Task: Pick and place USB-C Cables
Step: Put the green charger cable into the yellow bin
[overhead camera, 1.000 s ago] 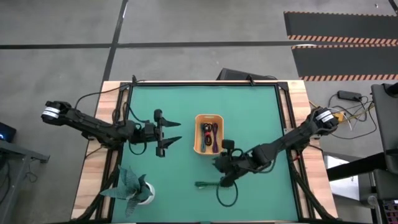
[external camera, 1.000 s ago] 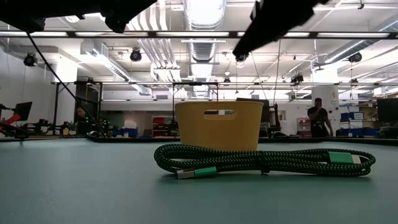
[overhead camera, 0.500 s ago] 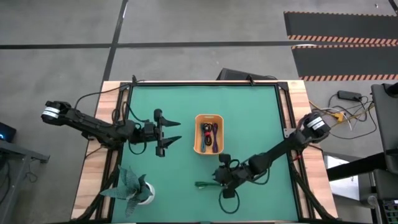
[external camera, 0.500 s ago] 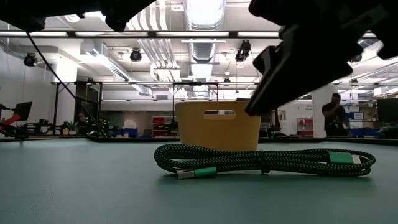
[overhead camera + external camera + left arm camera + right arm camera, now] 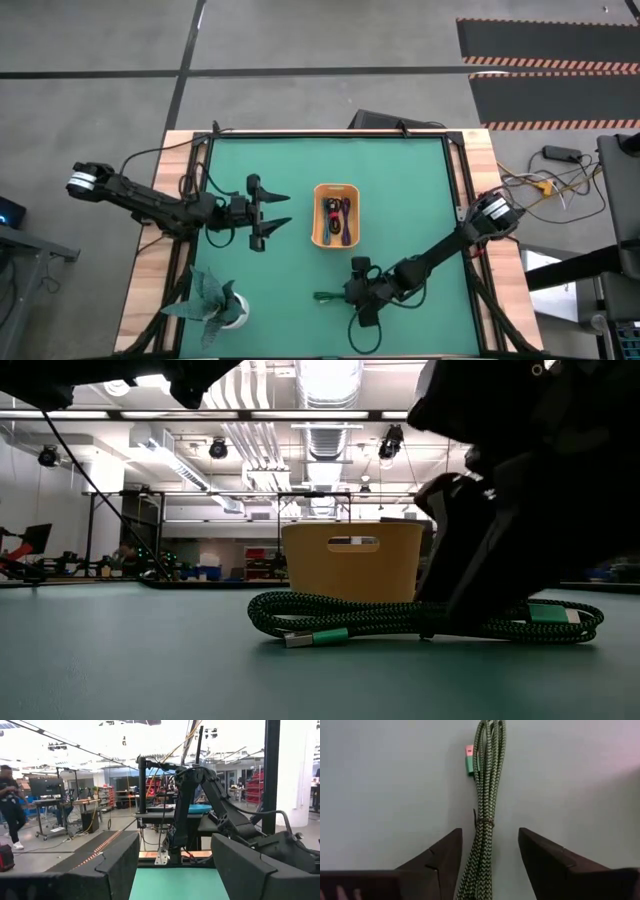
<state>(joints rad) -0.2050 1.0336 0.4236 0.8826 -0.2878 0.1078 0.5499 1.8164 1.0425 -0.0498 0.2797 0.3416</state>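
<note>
- The cable [image 5: 484,815] was dark green in a woven zigzag braid (its plug [image 5: 469,759] brighter green).
- The tray [image 5: 336,214] was orange.
- The table mat [image 5: 400,190] was plain green.

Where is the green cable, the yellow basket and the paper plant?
green cable [image 5: 420,617], low view, middle of the braided bundle.
yellow basket [image 5: 322,190], high view, its rim's upper left corner.
paper plant [image 5: 205,294], high view, its teal folded leaves.

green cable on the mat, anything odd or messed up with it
Nothing stands out. The dark green cable lies flat and neatly bundled on the mat, apart from the orange tray. The right gripper straddles it with open fingers, not yet closed.
</note>
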